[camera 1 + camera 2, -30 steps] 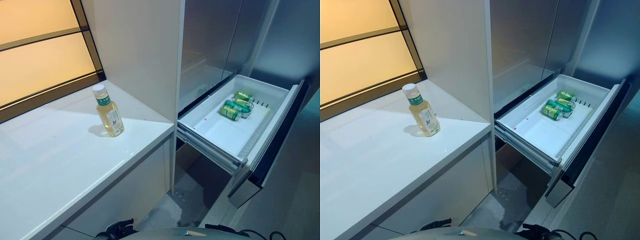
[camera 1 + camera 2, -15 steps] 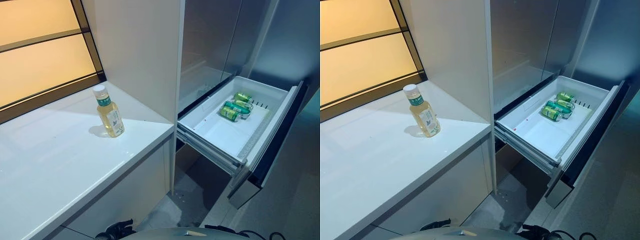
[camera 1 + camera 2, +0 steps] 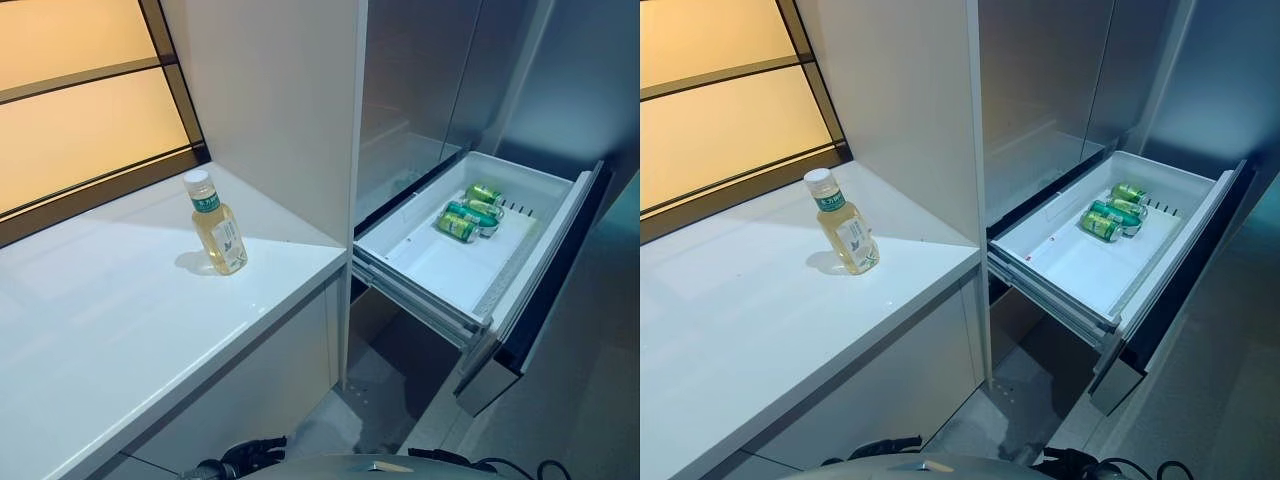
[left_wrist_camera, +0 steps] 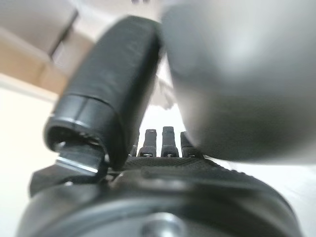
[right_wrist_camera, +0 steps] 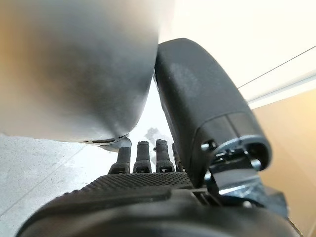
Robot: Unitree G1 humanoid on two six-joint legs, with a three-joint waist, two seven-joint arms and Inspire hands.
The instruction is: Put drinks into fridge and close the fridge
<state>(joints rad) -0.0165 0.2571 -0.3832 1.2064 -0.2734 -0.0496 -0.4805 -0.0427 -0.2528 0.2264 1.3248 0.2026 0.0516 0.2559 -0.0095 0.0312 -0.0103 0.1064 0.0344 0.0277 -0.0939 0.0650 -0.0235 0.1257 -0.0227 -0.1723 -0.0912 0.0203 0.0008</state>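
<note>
The bottle (image 3: 217,224) stands upright on the tabletop (image 3: 120,330), left of the open drawer (image 3: 445,270) holding cans (image 3: 469,210). Left hand (image 4: 163,143) and right hand (image 5: 143,155) hang low, fingers straight, empty. A careless reach could topple the bottle.

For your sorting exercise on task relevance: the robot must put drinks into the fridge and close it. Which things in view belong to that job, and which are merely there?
Belongs to the job:
bottle upright on the counter
fridge drawer, pulled open
green cans lying in the drawer

Merely there:
white counter
window behind the counter
cabinet side panel
</note>
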